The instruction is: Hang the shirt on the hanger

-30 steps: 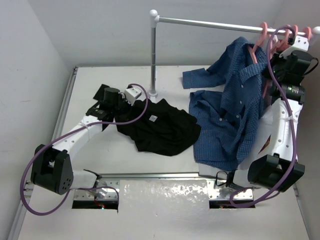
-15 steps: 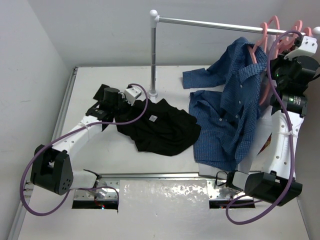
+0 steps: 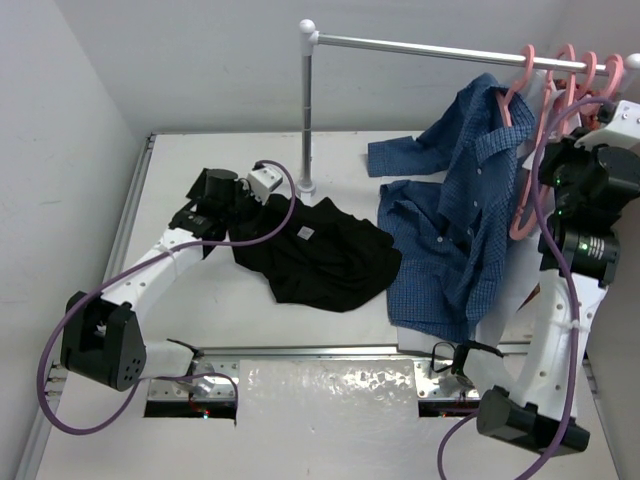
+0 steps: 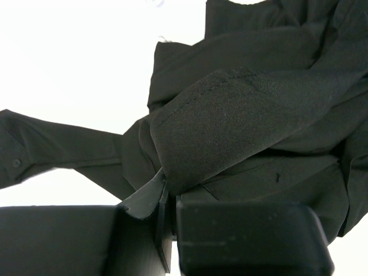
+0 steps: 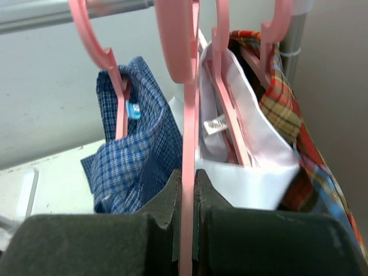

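Note:
The black shirt (image 3: 325,258) lies crumpled on the table centre, its white label (image 3: 303,237) showing. My left gripper (image 3: 252,212) is at the shirt's left edge. In the left wrist view it (image 4: 169,192) is shut on a fold of the shirt (image 4: 241,115). My right gripper (image 3: 553,168) is up by the rail at the right. In the right wrist view it (image 5: 188,190) is shut on the thin arm of a pink hanger (image 5: 190,115). That hanger's lower loop (image 3: 520,222) hangs beside the blue shirt.
A metal rail (image 3: 420,42) on a pole (image 3: 306,110) holds several more pink hangers (image 3: 590,65). A blue button-up shirt (image 3: 450,230) hangs from one and drapes onto the table. White (image 5: 253,167) and plaid (image 5: 287,109) garments hang behind the held hanger.
My right arm has swung right and its wrist has dropped a little, taking the held hanger with it. My left gripper stays shut on the shirt, barely shifted.

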Controlling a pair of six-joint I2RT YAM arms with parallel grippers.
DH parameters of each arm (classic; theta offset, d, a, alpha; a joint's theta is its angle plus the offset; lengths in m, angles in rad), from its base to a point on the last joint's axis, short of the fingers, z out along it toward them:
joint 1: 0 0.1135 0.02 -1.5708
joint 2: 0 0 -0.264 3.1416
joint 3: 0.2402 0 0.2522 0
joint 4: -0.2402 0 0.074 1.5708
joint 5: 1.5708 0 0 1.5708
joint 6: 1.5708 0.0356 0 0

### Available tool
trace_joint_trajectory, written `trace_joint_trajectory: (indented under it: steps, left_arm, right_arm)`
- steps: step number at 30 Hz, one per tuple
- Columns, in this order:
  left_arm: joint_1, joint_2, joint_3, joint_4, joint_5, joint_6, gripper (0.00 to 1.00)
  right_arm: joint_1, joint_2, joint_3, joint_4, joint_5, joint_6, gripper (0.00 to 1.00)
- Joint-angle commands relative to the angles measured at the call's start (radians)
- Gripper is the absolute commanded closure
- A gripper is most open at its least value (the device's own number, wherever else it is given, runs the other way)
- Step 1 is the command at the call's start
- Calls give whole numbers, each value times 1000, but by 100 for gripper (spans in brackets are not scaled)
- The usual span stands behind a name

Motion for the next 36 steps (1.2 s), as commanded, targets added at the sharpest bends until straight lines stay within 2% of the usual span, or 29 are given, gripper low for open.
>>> trace_joint_trajectory:
  steps: [1,7,12,15,23,29,36]
  left_arm:
    - [-7,-12,63,21,0,3,100]
    - [-7,-14,86,-7,-20,10,100]
    - [-7,-26,82,-5,-19,9,100]
    - [-7,-27,85,1,-19,16,100]
    - [-7,-21,111,1,-3,33,100]
    - [-7,-23,111,-10,3,32,100]
    - [-7,-24,119,-13,-11,29,100]
  right_arm:
    - [2,-44,-5,6,5,-19,100]
    - [2,-51,-23,8,-28,-24,100]
    - [2,-19,0,-46,-159,-7,100]
    - [4,-39,11,-138,-143,-33,100]
    - [4,-114,15,-228,-143,-68,100]
    - [4,-142,70,-296,-198,-77,100]
    - [4,-214,57,-377,-31,-136,100]
